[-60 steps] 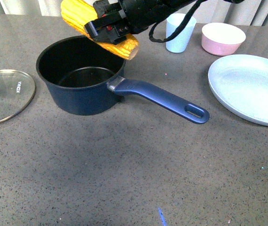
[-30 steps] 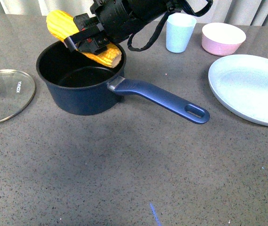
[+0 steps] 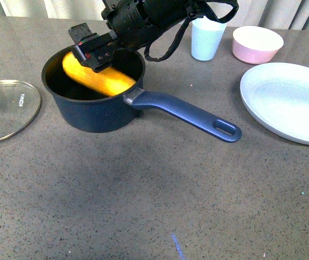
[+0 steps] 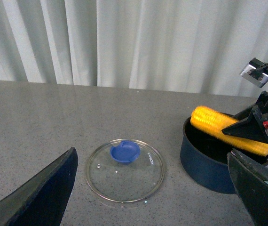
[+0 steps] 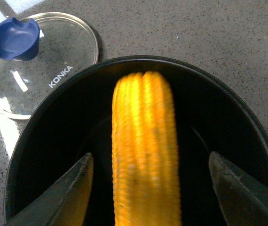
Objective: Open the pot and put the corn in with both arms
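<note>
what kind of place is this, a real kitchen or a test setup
Probably a staged tabletop test setup, not a real kitchen. Cookware sits on a bare grey speckled table: a blue pot holding a corn cob, its glass lid set aside, a plate. White curtains hang behind, with no stove or sink visible.

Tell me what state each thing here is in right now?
pot: open, lid off, upright on the table.
corn: inside the pot, blurred, gripper fingers clear of it.
glass lid: flat on the table beside the pot.
right gripper: open above the pot.
left gripper: open, holding nothing.
plate: nothing on it.
</note>
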